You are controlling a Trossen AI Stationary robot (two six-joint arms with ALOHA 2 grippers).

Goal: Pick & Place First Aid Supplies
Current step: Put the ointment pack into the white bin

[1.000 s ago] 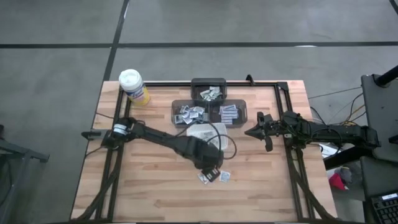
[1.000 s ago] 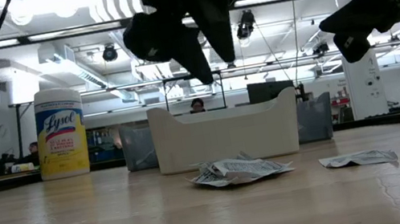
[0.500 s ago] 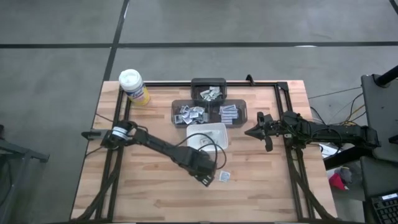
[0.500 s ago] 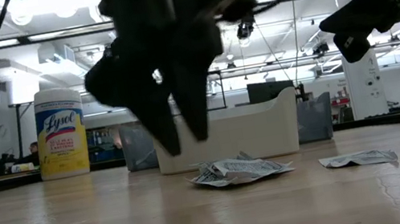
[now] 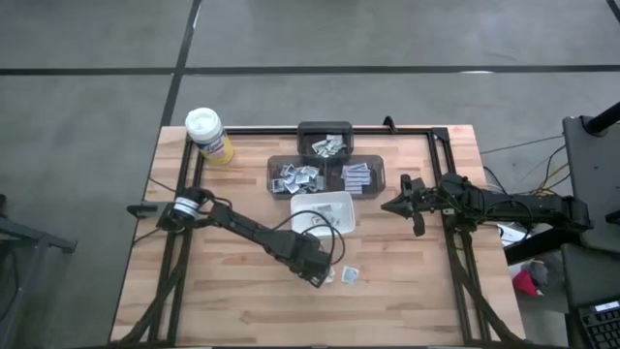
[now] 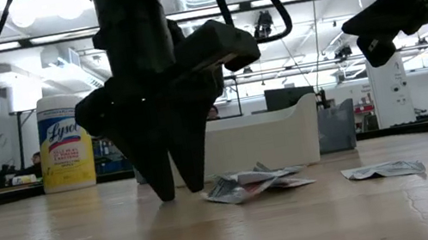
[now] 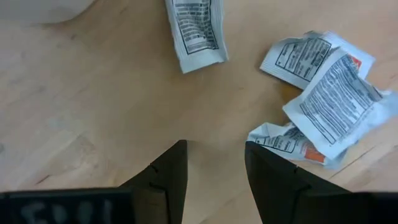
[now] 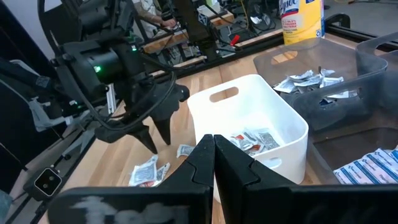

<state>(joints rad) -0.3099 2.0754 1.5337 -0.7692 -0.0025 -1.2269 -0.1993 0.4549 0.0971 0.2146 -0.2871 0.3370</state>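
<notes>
Several first aid supplies packets lie flat on the wooden table: a loose cluster (image 7: 323, 93) and a single one (image 7: 196, 28) in the left wrist view, seen from above as packets (image 5: 349, 275) near the table's middle. My left gripper (image 5: 318, 274) points down, open, its fingertips (image 6: 178, 191) low over bare wood just left of the cluster (image 6: 255, 183), nothing between them. More packets lie in the white dish (image 5: 341, 197). My right gripper (image 5: 389, 206) hangs shut above the table's right side.
Three grey bins with packets (image 5: 325, 143), (image 5: 295, 176), (image 5: 360, 176) stand behind the dish. A yellow canister (image 5: 207, 134) stands at the far left corner. One packet (image 6: 384, 170) lies apart to the right. Bare wood stretches along the near edge.
My left gripper has come down from well above the table until its fingertips are close to the wood, shifting a little toward the near left and rolling about its own axis. Its fingers have stayed open.
</notes>
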